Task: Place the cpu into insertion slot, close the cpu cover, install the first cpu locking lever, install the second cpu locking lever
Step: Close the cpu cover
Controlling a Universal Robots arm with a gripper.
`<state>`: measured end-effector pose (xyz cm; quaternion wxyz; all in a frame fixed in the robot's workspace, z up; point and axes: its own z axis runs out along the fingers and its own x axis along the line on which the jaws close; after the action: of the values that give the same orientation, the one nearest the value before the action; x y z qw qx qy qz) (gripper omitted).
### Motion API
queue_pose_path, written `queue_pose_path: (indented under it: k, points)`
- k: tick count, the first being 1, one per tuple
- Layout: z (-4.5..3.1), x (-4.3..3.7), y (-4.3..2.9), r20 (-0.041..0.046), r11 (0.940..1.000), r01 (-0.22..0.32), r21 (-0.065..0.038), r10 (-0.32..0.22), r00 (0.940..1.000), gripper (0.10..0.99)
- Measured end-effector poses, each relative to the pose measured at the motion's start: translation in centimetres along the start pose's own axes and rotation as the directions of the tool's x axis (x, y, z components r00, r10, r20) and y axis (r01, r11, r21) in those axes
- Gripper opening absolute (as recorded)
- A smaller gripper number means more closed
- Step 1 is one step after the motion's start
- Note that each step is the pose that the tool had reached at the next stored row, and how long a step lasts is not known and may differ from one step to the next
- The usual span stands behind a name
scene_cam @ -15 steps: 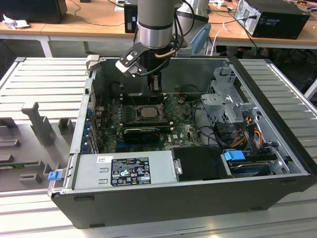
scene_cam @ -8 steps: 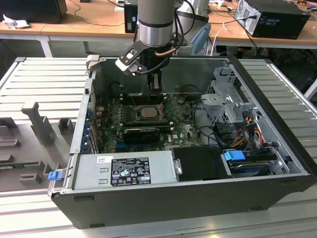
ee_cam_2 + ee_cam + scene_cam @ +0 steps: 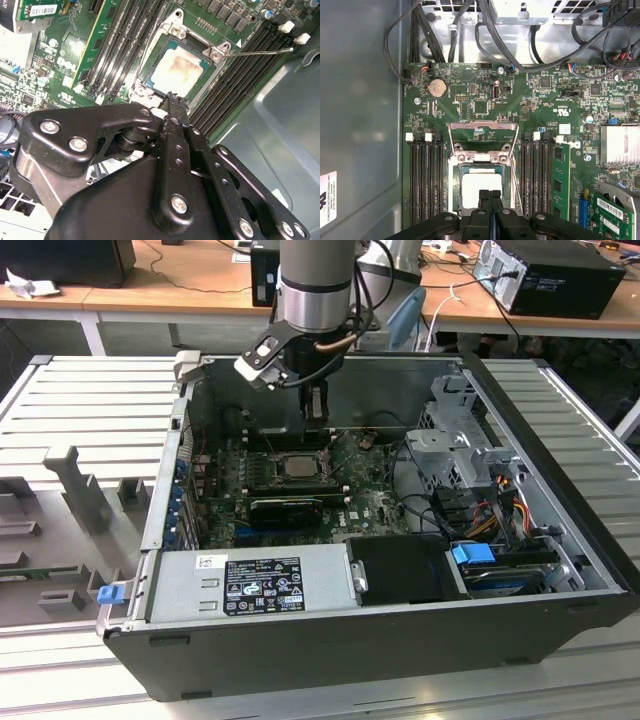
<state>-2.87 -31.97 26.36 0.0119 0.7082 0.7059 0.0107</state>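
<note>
The cpu (image 3: 479,181) lies flat in the insertion slot (image 3: 454,185), its pale face up; it also shows as cpu (image 3: 181,70) and cpu (image 3: 297,466). The cpu cover (image 3: 482,125) stands raised at the slot's edge farthest from my fingers, and the board shows through its cut-out. A thin wire locking lever (image 3: 260,51) sticks out to one side, unlatched. My gripper (image 3: 490,192) is shut with nothing between its fingers, its tips over the near edge of the slot. It is also seen as gripper (image 3: 172,97) and, hanging above the motherboard, as gripper (image 3: 316,418).
Black memory slots (image 3: 427,180) flank the socket on both sides. A memory module stands just in front of the socket. The power supply (image 3: 260,585), drive cage (image 3: 455,445), cables (image 3: 485,30) and grey case wall (image 3: 280,125) bound the space.
</note>
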Motion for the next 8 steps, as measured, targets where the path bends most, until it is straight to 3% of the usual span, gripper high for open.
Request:
queue_pose_path:
  k: [8]
  points:
    - [-0.32,0.00,0.27,0.0077,1.0000,0.000,0.000,0.000,1.0000,0.106]
